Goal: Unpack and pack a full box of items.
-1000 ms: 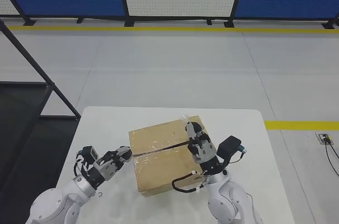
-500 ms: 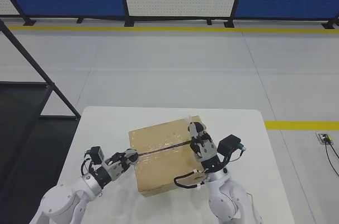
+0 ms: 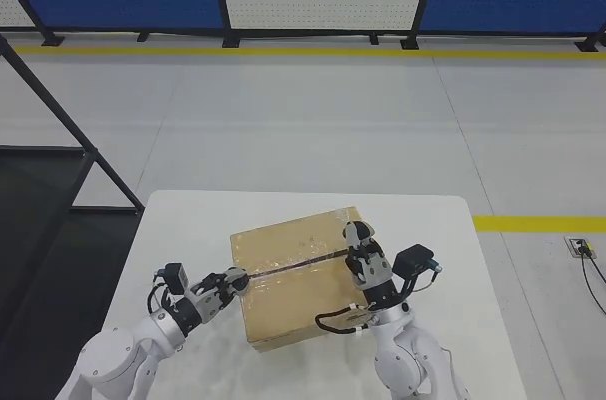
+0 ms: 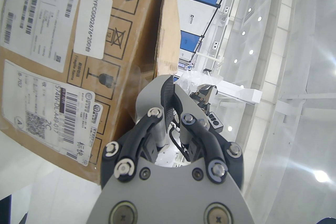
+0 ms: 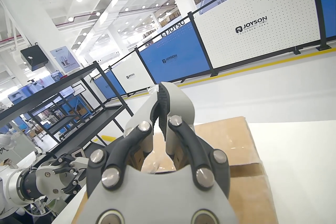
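Observation:
A sealed cardboard box (image 3: 288,295) lies in the middle of the white table (image 3: 183,220), with a taped seam (image 3: 283,266) across its top. My left gripper (image 3: 238,279) is shut, its tips (image 4: 170,80) against the upper edge of the box's labelled side (image 4: 78,51), near one end of the seam. At the seam's other end, my right gripper (image 3: 355,237) rests over the box top (image 5: 236,143). It is shut (image 5: 161,89) on a wisp of clear tape (image 5: 153,89) that sticks up from its tips. The left wrist view shows that tape (image 4: 194,75) beyond the box.
A black metal rack (image 3: 33,200) stands off the table's left side and appears in the right wrist view (image 5: 65,104). Bare table surrounds the box. A grey floor with yellow lines and blue fence panels (image 3: 123,12) lies beyond.
My left gripper has moved right until it reached the box's edge. My right gripper has shifted along the seam toward the box's right edge.

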